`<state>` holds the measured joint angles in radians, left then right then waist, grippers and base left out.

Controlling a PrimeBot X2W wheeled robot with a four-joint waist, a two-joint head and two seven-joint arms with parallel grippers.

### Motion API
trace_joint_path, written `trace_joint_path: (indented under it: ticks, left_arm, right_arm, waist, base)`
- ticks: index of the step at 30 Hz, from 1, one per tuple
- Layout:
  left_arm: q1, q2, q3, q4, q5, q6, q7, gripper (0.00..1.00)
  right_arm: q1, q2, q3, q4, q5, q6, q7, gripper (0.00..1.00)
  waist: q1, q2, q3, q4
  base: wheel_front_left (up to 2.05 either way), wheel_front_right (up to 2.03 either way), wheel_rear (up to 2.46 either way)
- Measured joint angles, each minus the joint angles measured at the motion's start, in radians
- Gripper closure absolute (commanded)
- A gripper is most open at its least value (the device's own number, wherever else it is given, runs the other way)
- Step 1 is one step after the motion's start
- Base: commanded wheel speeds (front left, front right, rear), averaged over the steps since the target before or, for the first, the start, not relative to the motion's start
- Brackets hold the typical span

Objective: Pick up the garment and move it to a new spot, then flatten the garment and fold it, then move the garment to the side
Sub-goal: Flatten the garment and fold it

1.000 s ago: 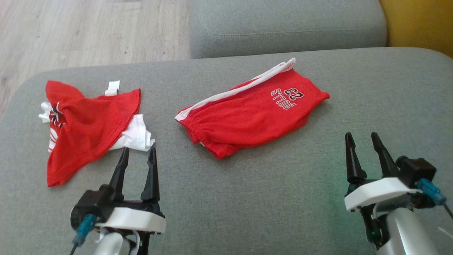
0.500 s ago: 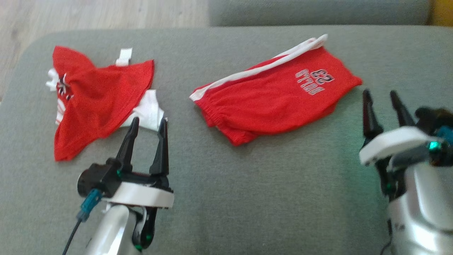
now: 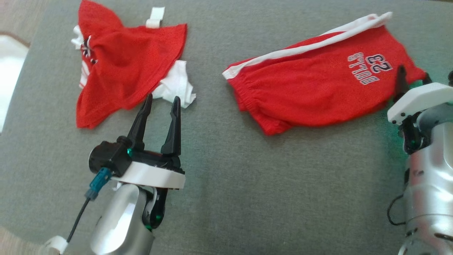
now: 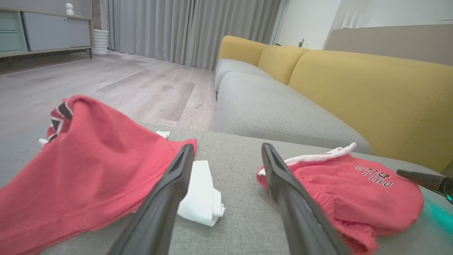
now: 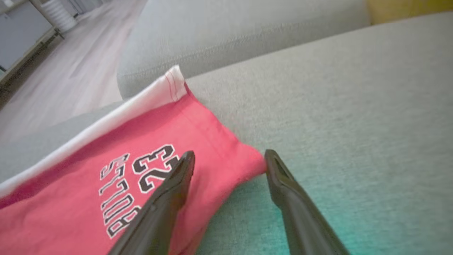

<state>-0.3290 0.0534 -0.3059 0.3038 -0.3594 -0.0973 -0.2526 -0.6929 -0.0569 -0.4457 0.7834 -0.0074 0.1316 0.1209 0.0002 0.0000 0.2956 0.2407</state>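
Observation:
The garment, red shorts (image 3: pixel 318 88) with a white side stripe and "BULLS 23" print, lies crumpled on the grey cushion (image 3: pixel 247 198). My right gripper (image 3: pixel 413 72) is open at its right corner; the right wrist view has that corner (image 5: pixel 247 159) lying between the fingertips of the gripper (image 5: pixel 230 154), one finger (image 5: pixel 170 191) over the print. My left gripper (image 3: pixel 162 98) is open and holds nothing, its tips just short of the white cloth (image 3: pixel 177 86) under a red jersey (image 3: pixel 124 67). The left wrist view shows the gripper (image 4: pixel 227 147) between the jersey (image 4: pixel 88 170) and the shorts (image 4: pixel 354 191).
The jersey lies bunched near the cushion's left edge, beyond which is wooden floor (image 4: pixel 124 81). A second grey seat cushion (image 4: pixel 276 113) and yellow backrests (image 4: pixel 371 95) stand behind. Bare grey cushion stretches between and in front of the two garments.
The head camera has tipped down and closer, shifting the whole picture. My right gripper has moved forward from bare cushion to the shorts' right corner. Both grippers stay open.

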Motion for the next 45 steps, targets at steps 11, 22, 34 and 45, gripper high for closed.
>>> trace_joint_path:
  ticks: [11, 22, 34, 45]
  left_arm:
    - [-0.02, -0.009, 0.001, 0.007, 0.0, -0.006, 0.0, 0.0]
    - [-0.02, -0.012, 0.008, 0.016, 0.004, -0.008, -0.001, 0.0]
    - [0.014, -0.012, 0.029, 0.011, 0.024, -0.009, -0.001, 0.0]
    - [0.088, -0.011, 0.03, 0.0, 0.037, -0.01, -0.001, 0.0]
  right_arm:
    - [-0.118, -0.017, -0.09, 0.154, -0.111, 0.0, 0.011, 0.0]
    - [-0.135, -0.021, -0.032, 0.225, -0.133, 0.0, -0.06, 1.0]
    - [-0.012, -0.052, 0.015, 0.147, -0.004, 0.0, -0.145, 1.0]
    - [0.218, -0.023, -0.122, -0.033, 0.041, 0.0, -0.157, 1.0]
  waist:
    - [-0.0002, 0.0, 0.045, 0.037]
    - [-0.0002, 0.0, 0.028, -0.001]
    - [-0.0003, 0.0, -0.057, -0.091]
    - [-0.0005, 0.0, -0.15, -0.151]
  base:
    - [0.0, 0.0, 0.0]
    - [0.0, 0.0, 0.0]
    - [0.0, 0.0, 0.0]
    - [0.0, 0.0, 0.0]
